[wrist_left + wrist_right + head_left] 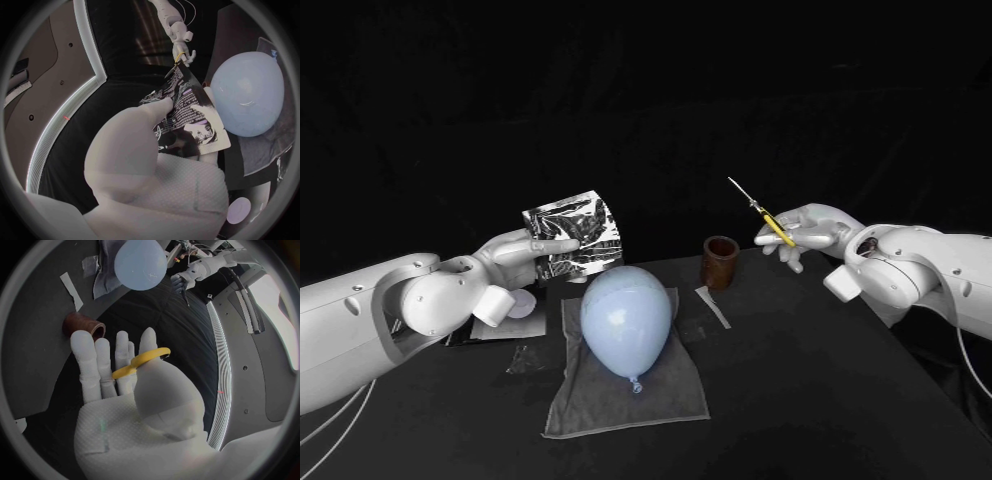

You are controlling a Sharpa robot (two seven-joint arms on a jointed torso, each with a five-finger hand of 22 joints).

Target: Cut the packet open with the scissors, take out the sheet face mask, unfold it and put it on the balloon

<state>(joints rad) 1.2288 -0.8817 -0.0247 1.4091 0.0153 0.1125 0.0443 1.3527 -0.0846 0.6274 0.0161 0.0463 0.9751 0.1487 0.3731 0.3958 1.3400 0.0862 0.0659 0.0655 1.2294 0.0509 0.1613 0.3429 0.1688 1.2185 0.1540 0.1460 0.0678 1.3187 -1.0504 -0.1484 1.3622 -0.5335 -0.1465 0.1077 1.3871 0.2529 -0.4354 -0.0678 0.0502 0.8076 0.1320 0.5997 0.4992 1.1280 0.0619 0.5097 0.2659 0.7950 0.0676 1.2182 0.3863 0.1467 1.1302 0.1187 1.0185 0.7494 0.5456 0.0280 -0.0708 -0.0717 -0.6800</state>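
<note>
The fingers of the left hand [516, 253] reach across the middle of the packet [574, 235] from its left edge. In the left wrist view its thumb lies over part of the printed face, whose lettering is too small to read. The scissors [764, 215] are a thin line in the head view, so I cannot tell whether the blades are apart. In the right wrist view the fingers of the right hand [134, 390] hide them beyond the yellow handle. The balloon [627, 318] covers the middle of the grey cloth [625, 402].
</note>
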